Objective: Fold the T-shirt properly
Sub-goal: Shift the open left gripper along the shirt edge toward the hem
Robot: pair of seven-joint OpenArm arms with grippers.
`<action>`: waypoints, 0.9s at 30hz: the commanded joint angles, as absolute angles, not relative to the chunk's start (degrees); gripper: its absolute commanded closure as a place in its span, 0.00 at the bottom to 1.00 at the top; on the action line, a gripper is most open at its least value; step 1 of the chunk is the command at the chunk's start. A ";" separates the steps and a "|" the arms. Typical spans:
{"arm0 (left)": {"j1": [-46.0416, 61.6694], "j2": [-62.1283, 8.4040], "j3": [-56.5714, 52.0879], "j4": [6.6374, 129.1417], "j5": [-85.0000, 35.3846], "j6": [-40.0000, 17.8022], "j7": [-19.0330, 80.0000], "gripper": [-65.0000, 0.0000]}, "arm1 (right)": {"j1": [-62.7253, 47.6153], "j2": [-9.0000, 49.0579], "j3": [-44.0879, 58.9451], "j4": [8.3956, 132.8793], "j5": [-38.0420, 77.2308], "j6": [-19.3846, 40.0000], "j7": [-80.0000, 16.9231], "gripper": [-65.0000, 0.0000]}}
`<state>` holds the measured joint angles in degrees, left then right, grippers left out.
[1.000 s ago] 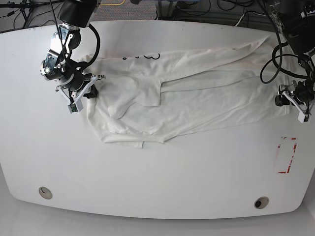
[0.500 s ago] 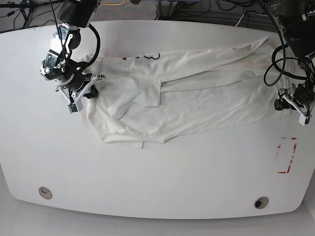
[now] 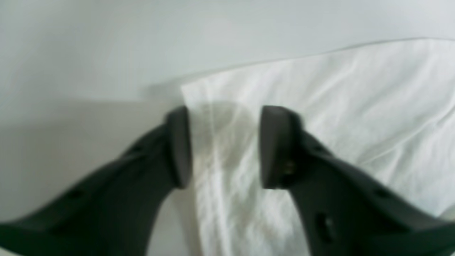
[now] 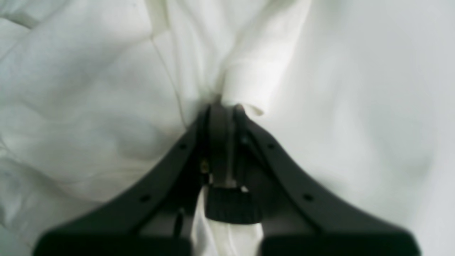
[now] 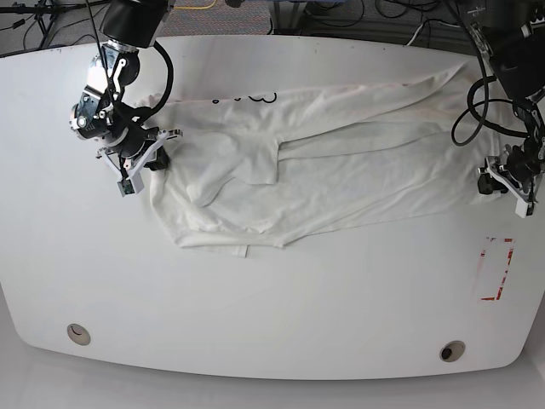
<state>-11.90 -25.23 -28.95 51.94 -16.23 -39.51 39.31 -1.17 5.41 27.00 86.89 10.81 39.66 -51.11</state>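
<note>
The white T-shirt (image 5: 341,162) lies spread and creased across the table, with a strip of black print (image 5: 247,100) showing at its far edge. My right gripper (image 5: 153,158) is at the shirt's left end. In the right wrist view this gripper (image 4: 222,110) is shut, pinching a bunched fold of the T-shirt (image 4: 89,89). My left gripper (image 5: 490,181) is at the shirt's right edge. In the left wrist view this gripper (image 3: 222,142) has its jaws apart, straddling a corner of the T-shirt (image 3: 337,106), with cloth lying between the pads.
The white table (image 5: 272,298) has a red-outlined rectangle (image 5: 496,268) at the right and two round holes (image 5: 78,333) (image 5: 452,350) near the front edge. Cables (image 5: 366,17) run behind the far edge.
The left gripper has shifted slightly at the shirt's right edge and its jaws have drawn closer together. The right gripper and the shirt have hardly moved.
</note>
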 commanded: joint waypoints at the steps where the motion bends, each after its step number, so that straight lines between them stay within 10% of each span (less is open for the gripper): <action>1: -11.83 -25.16 -28.39 51.79 -15.05 -40.00 42.27 0.80 | -1.06 5.80 27.00 87.60 10.61 40.00 -52.04 1.00; 7: -11.92 -25.82 -28.32 52.12 -15.31 -40.00 43.48 1.00 | -1.18 6.13 26.97 87.44 10.42 40.00 -51.70 1.00; 19: -10.37 -25.93 -28.35 58.67 -16.48 -40.00 45.84 1.00 | -1.08 6.17 26.95 87.00 10.50 40.00 -51.29 1.00; 27: -8.09 -26.04 -28.05 65.45 -18.20 -40.00 48.29 0.81 | -0.95 6.23 26.87 86.98 10.47 40.00 -51.13 0.99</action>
